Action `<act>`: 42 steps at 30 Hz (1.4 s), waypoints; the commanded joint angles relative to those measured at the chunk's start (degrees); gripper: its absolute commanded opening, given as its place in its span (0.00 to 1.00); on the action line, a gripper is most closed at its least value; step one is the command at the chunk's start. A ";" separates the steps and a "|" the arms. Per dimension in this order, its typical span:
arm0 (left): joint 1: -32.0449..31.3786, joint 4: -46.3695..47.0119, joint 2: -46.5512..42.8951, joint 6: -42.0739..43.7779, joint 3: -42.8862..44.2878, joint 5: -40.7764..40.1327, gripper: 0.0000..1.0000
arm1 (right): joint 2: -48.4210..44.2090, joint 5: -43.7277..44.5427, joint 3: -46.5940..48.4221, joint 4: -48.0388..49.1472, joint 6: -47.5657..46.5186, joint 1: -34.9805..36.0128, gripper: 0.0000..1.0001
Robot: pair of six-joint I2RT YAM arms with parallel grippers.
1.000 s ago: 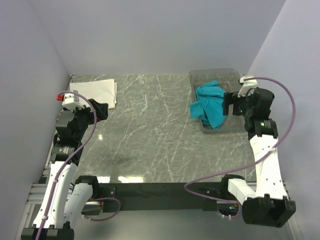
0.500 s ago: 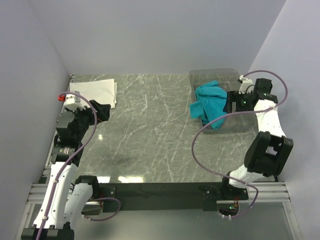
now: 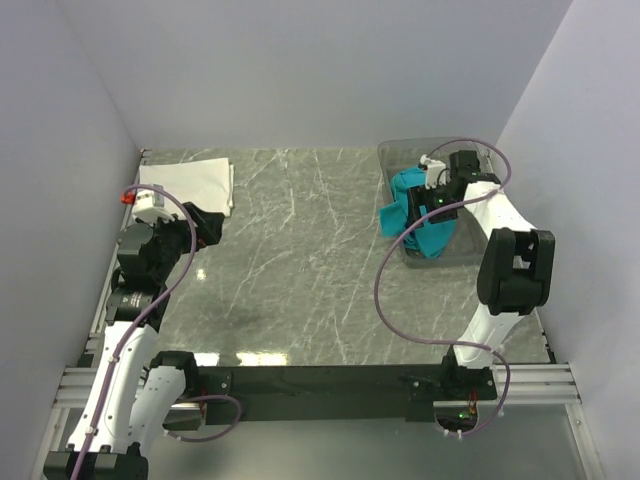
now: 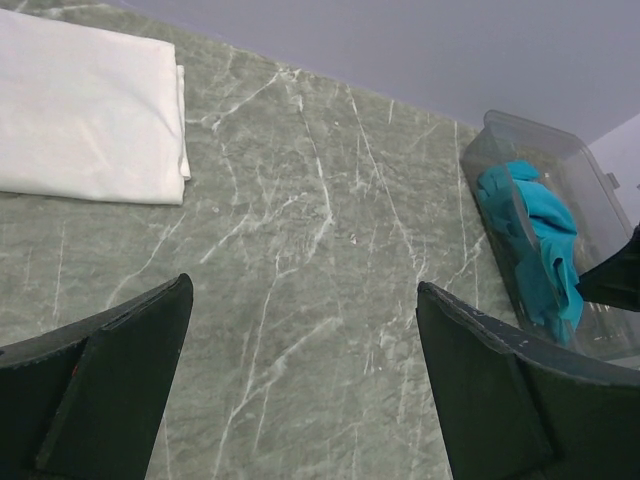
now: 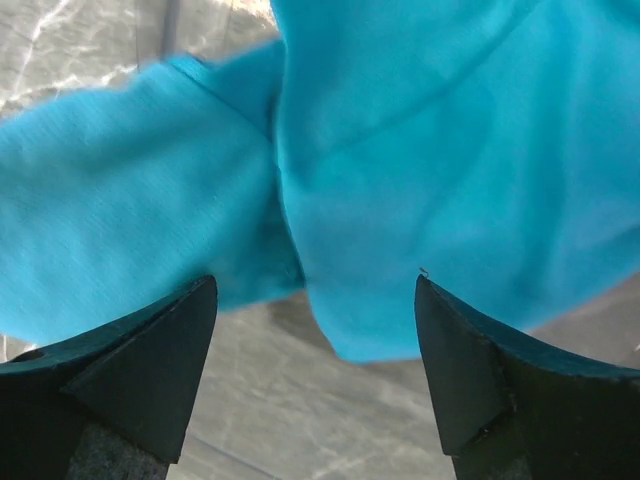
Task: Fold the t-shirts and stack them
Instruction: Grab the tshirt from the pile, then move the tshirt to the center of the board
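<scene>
At the table's (image 3: 300, 260) far left corner lies the white shirt (image 3: 190, 185), folded flat into a neat rectangle, its left edge close to the table's left edge. Just nearer on that left side hangs the left gripper (image 4: 302, 290), above the table with its jaws spread wide and nothing between them. The table top is dark grey-green stone with pale veins, glossy enough to catch a glare patch near its left side. A black rail (image 3: 320, 380) runs along its near edge. Plain pale lavender walls (image 3: 320, 70) close it in on the left, far and right sides. At the table's far right corner stands the bin (image 3: 440, 142), and in it the teal shirt (image 3: 415, 215) lies crumpled, one fold draped over the bin's left rim. The right gripper (image 5: 314, 285) hovers right over that shirt with its jaws wide apart and gripping nothing. Whether the fingers touch the cloth cannot be told.
</scene>
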 commanded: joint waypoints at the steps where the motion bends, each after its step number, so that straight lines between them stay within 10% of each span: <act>1: -0.13 1.43 -0.55 -1.01 0.82 0.21 0.99 | 1.16 6.08 -0.10 3.42 1.51 1.20 0.84; 10: -0.13 1.70 1.64 -1.54 1.87 0.57 0.99 | 6.35 11.63 2.36 5.00 3.53 3.66 0.62; 16: -0.13 1.26 1.30 -1.80 2.92 0.92 0.99 | -0.73 16.37 0.52 7.29 3.80 3.66 0.01; 21: -0.13 1.61 0.51 -2.42 3.71 1.70 0.99 | -10.86 15.34 4.90 6.68 1.25 3.66 0.00; 30: -0.13 3.80 0.07 -3.12 5.38 4.78 0.99 | -22.82 -16.91 25.72 -0.88 0.46 11.81 0.00; 42: -0.13 4.42 -7.57 -0.84 4.68 11.35 0.99 | -22.83 -26.15 45.77 14.40 22.16 25.10 0.00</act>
